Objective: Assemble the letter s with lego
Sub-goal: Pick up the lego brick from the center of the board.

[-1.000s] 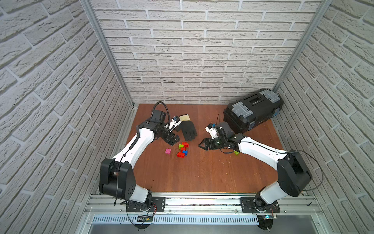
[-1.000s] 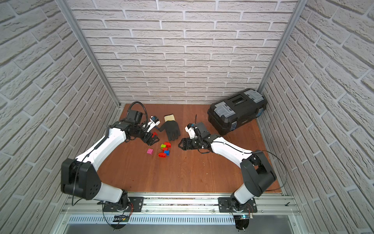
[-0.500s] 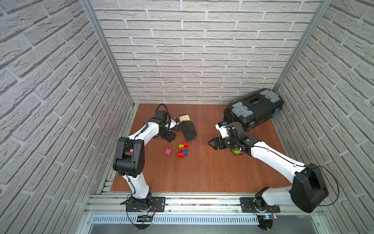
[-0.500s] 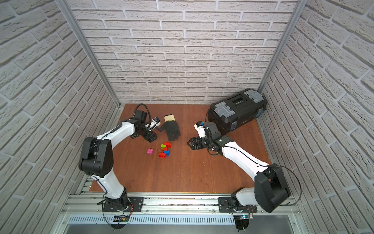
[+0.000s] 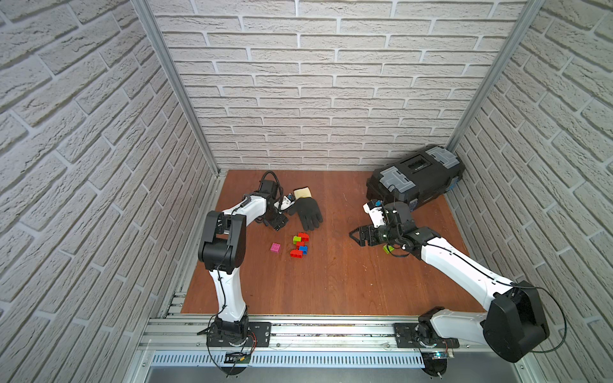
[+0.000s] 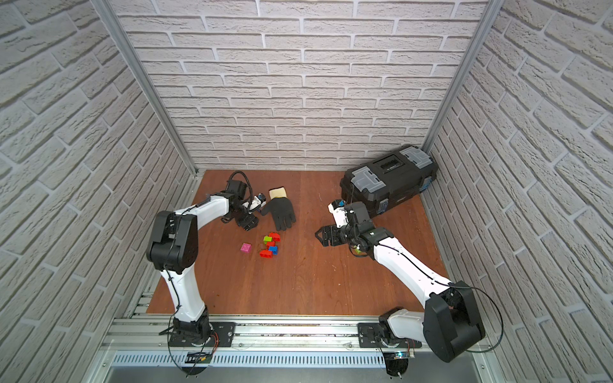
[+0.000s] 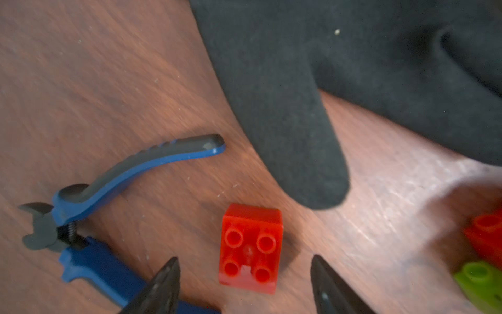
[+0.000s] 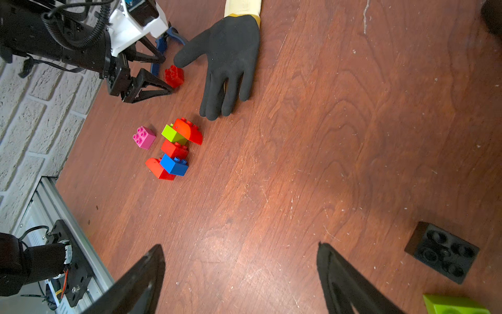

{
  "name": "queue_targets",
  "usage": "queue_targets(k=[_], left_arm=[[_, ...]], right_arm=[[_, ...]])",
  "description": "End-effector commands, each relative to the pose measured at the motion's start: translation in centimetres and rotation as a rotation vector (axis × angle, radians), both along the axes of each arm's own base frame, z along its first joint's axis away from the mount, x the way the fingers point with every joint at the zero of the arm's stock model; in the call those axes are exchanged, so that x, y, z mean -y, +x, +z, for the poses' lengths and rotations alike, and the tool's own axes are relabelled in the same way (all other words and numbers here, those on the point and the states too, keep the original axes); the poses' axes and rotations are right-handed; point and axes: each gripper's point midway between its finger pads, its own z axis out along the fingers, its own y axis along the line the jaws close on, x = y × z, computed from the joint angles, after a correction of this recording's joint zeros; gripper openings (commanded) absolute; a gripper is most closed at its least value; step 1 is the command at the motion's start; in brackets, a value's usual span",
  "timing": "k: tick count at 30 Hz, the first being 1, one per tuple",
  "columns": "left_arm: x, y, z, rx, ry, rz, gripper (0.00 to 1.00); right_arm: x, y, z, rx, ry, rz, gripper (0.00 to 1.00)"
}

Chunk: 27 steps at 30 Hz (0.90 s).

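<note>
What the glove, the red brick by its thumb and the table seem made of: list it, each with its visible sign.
Glove: dark, matte, probably rubber-coated fabric; fine fuzzy texture, cream knit cuff.
Red brick: hard, smooth plastic; moulded studs, crisp edges.
Table: wood or wood-look laminate, cannot tell which; brown grain, fine scratches, dull sheen.

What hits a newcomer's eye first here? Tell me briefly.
The bright cluster of lego bricks mid-table stands out on the brown wood, a black glove lying just behind it. A black toolbox fills the far right corner, and the left gripper points open fingers at a lone red brick by the glove's thumb.
</note>
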Motion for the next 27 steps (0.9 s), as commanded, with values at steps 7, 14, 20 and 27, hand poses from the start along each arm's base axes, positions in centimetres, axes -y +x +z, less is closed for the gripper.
queue_targets(k=[7,14,20,27], left_arm=[[-0.1,0.8,-1.0,-0.019,-0.010,-0.017,0.54],[0.0,0.4,-1.1,-0.034,-0.014,-0.023,0.34],[0.3,-0.4,0.9,-0.035,-0.029,-0.031,0.31],[2.1,-3.8,5.5,-0.050,-0.066,-0.051,0.30]], right_arm=[[0.6,-0.2,1.4,0.043,0.065,-0.008,0.90],[1.3,-0.2,1.5,0.041,0.079,-0.031,0.91],[1.6,-0.1,1.7,0.043,0.100,-0.046,0.92],[1.8,-0.1,1.6,0.036,0.141,-0.049,0.93]])
